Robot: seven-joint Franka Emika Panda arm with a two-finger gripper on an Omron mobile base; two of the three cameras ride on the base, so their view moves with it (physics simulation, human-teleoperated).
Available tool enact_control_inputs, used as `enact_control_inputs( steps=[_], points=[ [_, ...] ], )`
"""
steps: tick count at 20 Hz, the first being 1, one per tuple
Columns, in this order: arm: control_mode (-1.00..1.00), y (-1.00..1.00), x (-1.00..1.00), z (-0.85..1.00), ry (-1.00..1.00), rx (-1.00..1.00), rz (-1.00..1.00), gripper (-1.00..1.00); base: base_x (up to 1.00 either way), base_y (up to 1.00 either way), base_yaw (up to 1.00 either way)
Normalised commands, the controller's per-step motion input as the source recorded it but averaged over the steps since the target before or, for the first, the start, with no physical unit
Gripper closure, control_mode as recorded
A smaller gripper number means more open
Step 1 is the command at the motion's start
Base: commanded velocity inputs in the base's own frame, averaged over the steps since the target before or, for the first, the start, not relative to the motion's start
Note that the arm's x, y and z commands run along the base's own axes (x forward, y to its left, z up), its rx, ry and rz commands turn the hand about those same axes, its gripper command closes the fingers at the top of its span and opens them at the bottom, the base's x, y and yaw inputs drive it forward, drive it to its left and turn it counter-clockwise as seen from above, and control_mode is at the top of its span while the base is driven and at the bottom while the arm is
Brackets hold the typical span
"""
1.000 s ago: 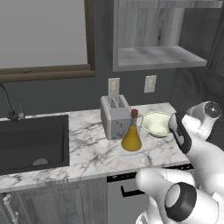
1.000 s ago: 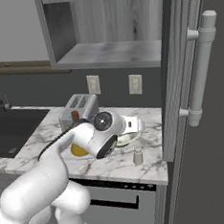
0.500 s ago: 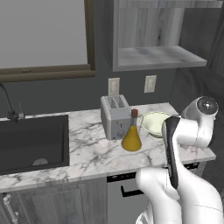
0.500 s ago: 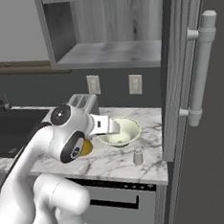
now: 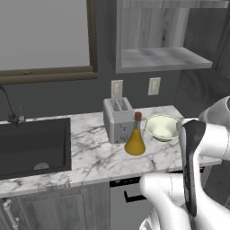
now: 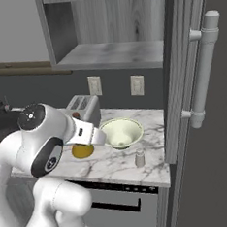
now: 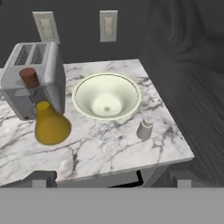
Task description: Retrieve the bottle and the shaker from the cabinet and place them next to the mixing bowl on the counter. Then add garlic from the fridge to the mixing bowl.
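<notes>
The bottle (image 7: pixel 50 124), an amber flask with a brown stopper, stands on the marble counter (image 7: pixel 109 146) in front of the toaster. The cream-green mixing bowl (image 7: pixel 106 96) sits to its right, and the small pale shaker (image 7: pixel 145 127) stands by the bowl's near right side. My gripper (image 7: pixel 111 179) hangs open and empty above the counter's front edge, back from all three. In the right base view my hand is level with the bowl (image 6: pixel 121 132) and partly covers the bottle (image 6: pixel 82 150); the shaker (image 6: pixel 139 158) stands near the fridge (image 6: pixel 209 126). The cabinet (image 5: pixel 161 58) shelf is bare. The garlic is out of view.
A silver toaster (image 5: pixel 119 119) stands against the wall behind the bottle (image 5: pixel 134 139). The black sink (image 5: pixel 33 143) and its tap lie to the left. The fridge's long silver handle (image 6: pixel 204 68) juts out at the right. A dishwasher front sits below the counter.
My arm has swung back from the counter, leftward in the right base view, with the gripper staying open. The bottle, shaker and bowl have not moved.
</notes>
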Motion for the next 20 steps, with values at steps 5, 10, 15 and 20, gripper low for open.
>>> enact_control_inputs(
  steps=[5, 10, 15, 20],
  points=[
    [-1.00, 0.22, -0.77, 0.68, 0.00, 0.10, 0.00, -1.00, 0.00, 0.00, 0.00],
    [-1.00, 0.39, -0.85, 0.35, 0.00, -0.01, 0.00, -1.00, 0.00, 0.00, 0.00],
    [-1.00, 0.49, -0.55, 0.16, 0.01, -0.05, 0.04, -1.00, 0.00, 0.00, 0.00],
    [-1.00, 0.14, 0.21, 0.00, 0.01, 0.00, 0.12, -1.00, 0.00, 0.00, 0.00]
  ],
)
